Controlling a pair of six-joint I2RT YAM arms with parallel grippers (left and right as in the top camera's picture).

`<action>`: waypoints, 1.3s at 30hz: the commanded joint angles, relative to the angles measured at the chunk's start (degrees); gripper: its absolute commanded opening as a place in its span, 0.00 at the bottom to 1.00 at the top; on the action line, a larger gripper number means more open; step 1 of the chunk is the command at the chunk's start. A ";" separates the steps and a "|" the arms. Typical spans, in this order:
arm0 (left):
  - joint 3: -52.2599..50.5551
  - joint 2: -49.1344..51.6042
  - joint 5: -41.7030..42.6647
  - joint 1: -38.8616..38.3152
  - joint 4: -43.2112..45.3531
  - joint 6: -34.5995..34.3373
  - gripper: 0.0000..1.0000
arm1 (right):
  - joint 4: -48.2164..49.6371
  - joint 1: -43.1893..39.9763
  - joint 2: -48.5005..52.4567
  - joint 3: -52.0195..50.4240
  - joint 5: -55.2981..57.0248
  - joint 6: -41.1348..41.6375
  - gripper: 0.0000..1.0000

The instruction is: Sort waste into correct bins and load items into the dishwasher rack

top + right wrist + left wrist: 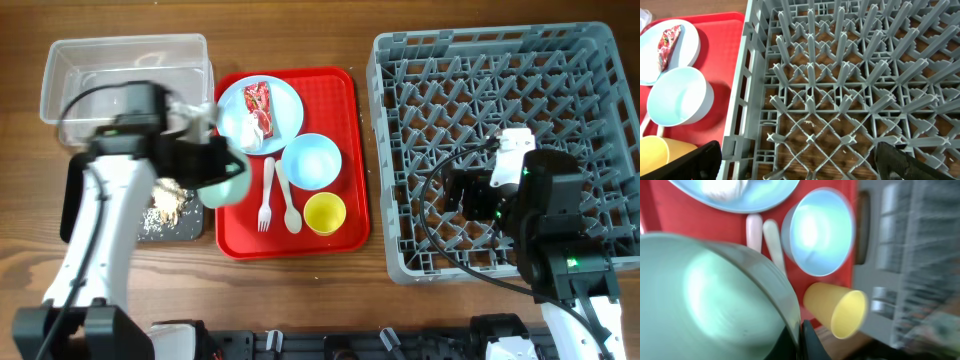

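Observation:
My left gripper [801,339] is shut on the rim of the pale green bowl [226,181], holding it tilted between the black tray [190,226] and the red tray's left edge. Beige food scraps [167,200] lie in the black tray. The clear tub [125,66] stands behind it. The red wrapper [259,108] and white tissue [238,133] lie on a pale blue plate [285,105]. The light blue bowl [311,160], yellow cup [325,213], fork [265,196] and spoon [288,201] sit on the red tray. My right gripper [800,165] is open over the grey rack [560,80].
The red serving tray [340,95] lies between the bins and the rack. The rack's pegs [840,75] stand upright right under my right gripper. The blue bowl [675,97] and yellow cup [662,152] lie close to the rack's left wall.

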 commanded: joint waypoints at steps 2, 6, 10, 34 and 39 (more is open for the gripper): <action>0.26 5.88 -19.93 -16.13 4.61 -14.19 0.04 | 0.09 -0.22 0.09 1.31 -0.94 0.68 1.00; 0.26 11.98 -26.18 -21.75 5.40 -17.75 0.04 | 0.07 -0.22 0.09 1.31 -0.94 0.63 1.00; 0.26 15.10 -30.38 -22.25 5.44 -19.85 0.04 | 0.04 -0.22 0.09 1.31 -0.94 0.66 1.00; -1.42 14.75 -25.20 -34.56 7.37 -19.21 0.13 | -0.11 -0.22 1.27 1.31 -0.94 0.70 1.00; 0.85 13.16 -22.82 -32.70 5.73 -20.20 0.04 | 0.68 -0.22 1.25 1.31 -0.92 0.81 1.00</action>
